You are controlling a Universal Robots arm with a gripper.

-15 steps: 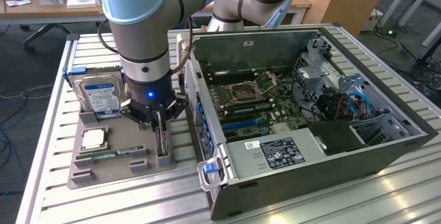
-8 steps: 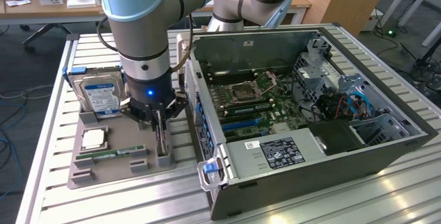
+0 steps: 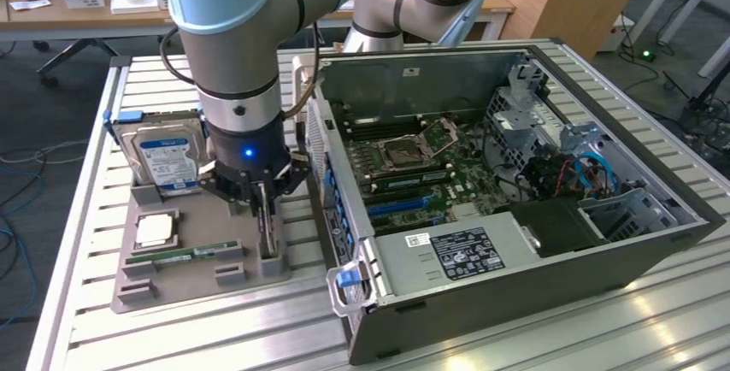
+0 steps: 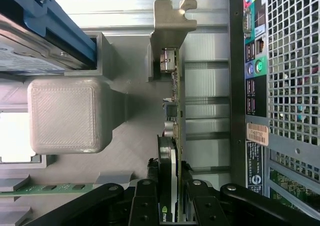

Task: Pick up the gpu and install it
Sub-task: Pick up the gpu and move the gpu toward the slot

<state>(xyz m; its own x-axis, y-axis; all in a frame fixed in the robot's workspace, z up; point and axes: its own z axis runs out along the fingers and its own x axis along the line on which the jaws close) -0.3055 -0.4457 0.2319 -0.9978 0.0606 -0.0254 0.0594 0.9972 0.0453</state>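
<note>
The pincer [image 4: 170, 188] is clamped on the gpu [image 4: 174, 116], which stands on edge in the grey holder [image 3: 194, 281], at the holder's edge beside the computer case [image 3: 514, 277]. The gpu is not lifted out, and installation is outstanding.

The arm reaches straight down, its claw [image 3: 262, 234] vertical, fingers [image 4: 152, 186] clamped on the gpu [image 4: 176, 106].

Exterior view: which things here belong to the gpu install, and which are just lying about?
Job in hand:
- gpu, edge-on, gripped by the hand
- open computer case with its motherboard

Lying about:
- hard drive, memory stick and processor chip, all in the grey holder tray
</note>
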